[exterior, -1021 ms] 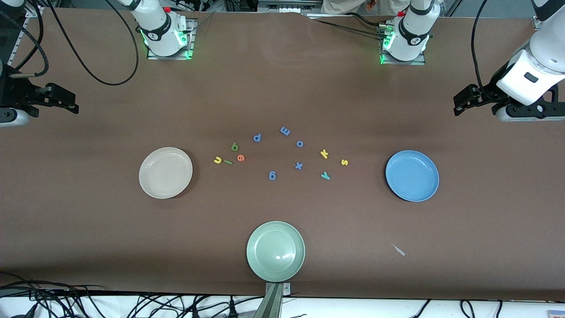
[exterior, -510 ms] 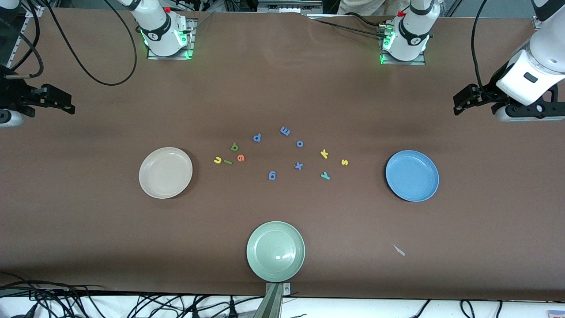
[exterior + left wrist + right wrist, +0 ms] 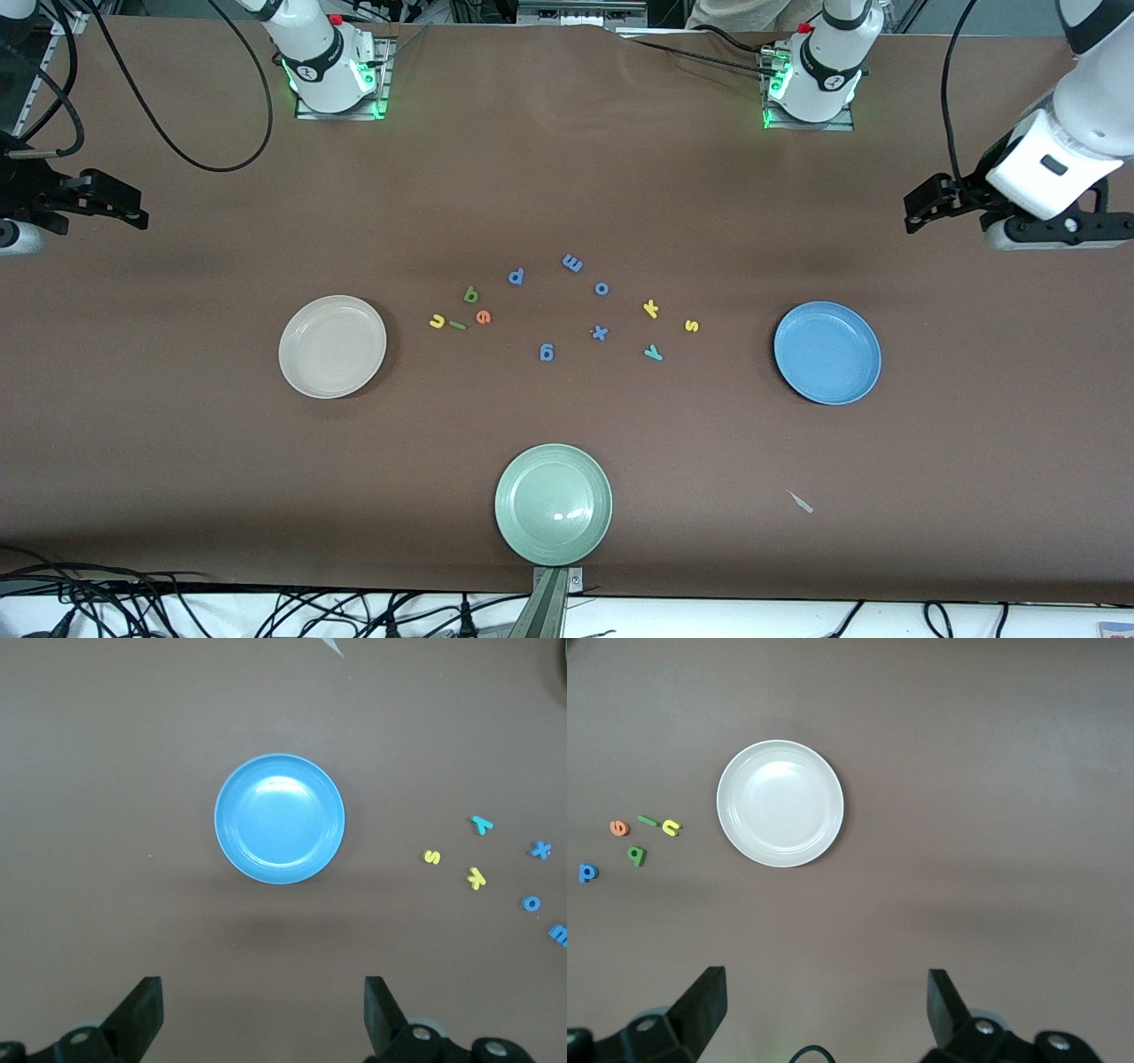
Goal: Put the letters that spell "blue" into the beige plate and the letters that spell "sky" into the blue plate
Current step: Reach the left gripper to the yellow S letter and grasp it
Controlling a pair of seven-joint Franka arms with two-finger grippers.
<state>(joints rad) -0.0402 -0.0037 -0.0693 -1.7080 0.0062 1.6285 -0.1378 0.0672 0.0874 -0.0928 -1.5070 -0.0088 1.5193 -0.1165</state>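
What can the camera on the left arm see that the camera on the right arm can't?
Only the left wrist view shows the blue plate, with the yellow s, yellow k and teal y beside it, plus some all-blue letters.

Only the right wrist view shows the beige plate, with the yellow u, light green l, orange e, dark green b and a blue p.

Both show the brown table and their own gripper's open black fingers.
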